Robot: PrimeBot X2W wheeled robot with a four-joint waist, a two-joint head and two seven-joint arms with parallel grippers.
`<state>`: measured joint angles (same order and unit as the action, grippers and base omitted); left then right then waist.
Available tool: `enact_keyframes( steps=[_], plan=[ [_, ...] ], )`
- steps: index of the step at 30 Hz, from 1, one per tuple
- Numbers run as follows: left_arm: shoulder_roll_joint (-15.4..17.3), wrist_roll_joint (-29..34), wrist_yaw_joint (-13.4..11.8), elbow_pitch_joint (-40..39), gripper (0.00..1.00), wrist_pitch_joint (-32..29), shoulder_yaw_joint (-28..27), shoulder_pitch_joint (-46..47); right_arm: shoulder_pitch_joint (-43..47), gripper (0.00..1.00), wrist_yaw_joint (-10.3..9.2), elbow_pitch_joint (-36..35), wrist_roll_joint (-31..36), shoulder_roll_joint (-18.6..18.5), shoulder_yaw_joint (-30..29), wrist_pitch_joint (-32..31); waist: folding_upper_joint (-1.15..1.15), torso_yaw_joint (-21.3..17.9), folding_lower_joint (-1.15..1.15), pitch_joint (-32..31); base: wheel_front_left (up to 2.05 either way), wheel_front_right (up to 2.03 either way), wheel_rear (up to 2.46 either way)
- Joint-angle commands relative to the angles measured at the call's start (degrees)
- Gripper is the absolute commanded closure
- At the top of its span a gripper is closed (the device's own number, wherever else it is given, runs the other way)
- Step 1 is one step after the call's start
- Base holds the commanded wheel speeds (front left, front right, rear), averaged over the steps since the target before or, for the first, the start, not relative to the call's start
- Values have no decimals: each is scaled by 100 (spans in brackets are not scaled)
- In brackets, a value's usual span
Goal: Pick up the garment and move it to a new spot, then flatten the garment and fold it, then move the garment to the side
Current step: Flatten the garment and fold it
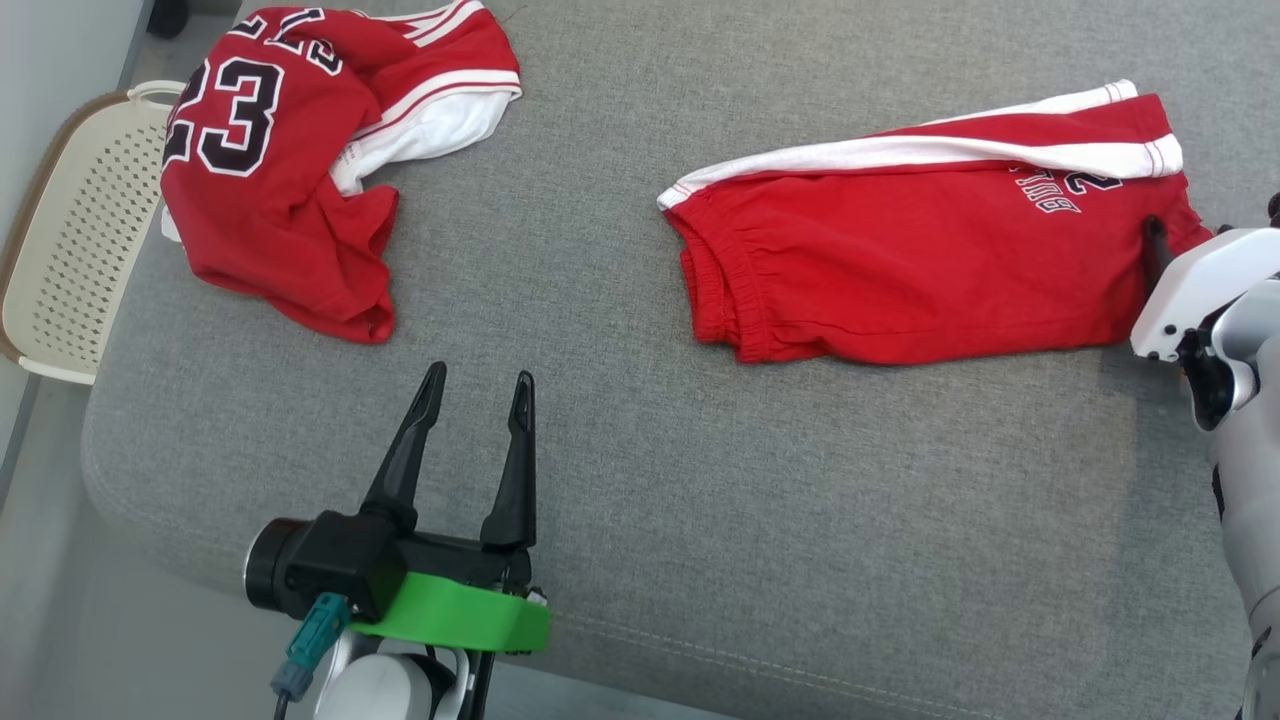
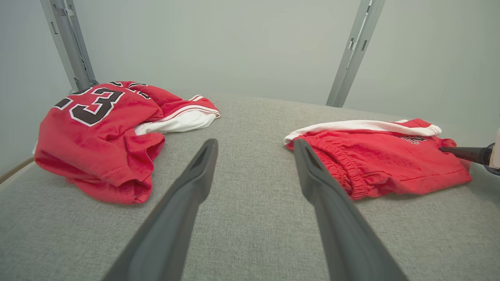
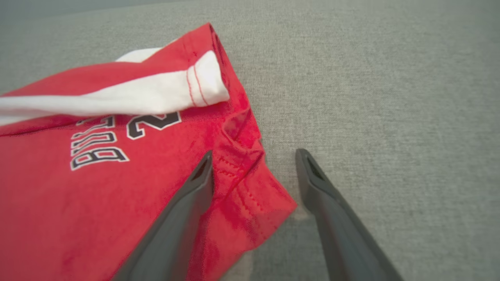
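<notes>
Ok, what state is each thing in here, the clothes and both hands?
shorts, lying flat on the cushion, apparently folded in half.
jersey, crumpled in a heap, not folded.
left hand, open, holding nothing, over bare cushion.
right hand, open, straddling a hem corner of the shorts, not gripping.
basket, beside the cushion, partly out of frame.

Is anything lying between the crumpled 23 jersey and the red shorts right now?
No. In the head view, only bare grey cushion separates the jersey and the shorts; the left wrist view agrees.
</notes>
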<state>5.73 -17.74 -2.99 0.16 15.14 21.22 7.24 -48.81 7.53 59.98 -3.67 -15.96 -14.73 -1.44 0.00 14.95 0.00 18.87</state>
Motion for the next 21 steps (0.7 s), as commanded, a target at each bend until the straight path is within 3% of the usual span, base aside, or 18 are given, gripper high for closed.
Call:
enact_keyframes(
  steps=[1, 5, 7, 8, 21],
  plan=[
    [-53, 50, 67, 37, 0, 8, -52, 72, -20, 0, -8, 131, 45, 45, 1, -143, 0, 23, 0, 52, 0, 0, 0],
    [-105, 85, 138, 102, 0, 8, -125, 74, 72, 2, -7, 299, 54, 132, -7, -297, 0, -10, 0, 26, 0, 0, 0],
    [-135, 104, 167, 145, 0, 8, -165, 56, 119, 62, -7, 346, 20, 192, -6, -333, 0, -39, 0, -14, 0, 0, 0],
    [-151, 110, 194, 163, 0, 8, -183, 43, 144, 100, -7, 358, -12, 215, -5, -333, 0, -53, 0, -33, 0, 0, 0],
    [-244, 181, 337, 432, 0, 8, -293, -104, 627, 100, -9, 161, -421, 402, 52, 122, 0, -229, 0, -483, 0, 0, 0]
  ],
)
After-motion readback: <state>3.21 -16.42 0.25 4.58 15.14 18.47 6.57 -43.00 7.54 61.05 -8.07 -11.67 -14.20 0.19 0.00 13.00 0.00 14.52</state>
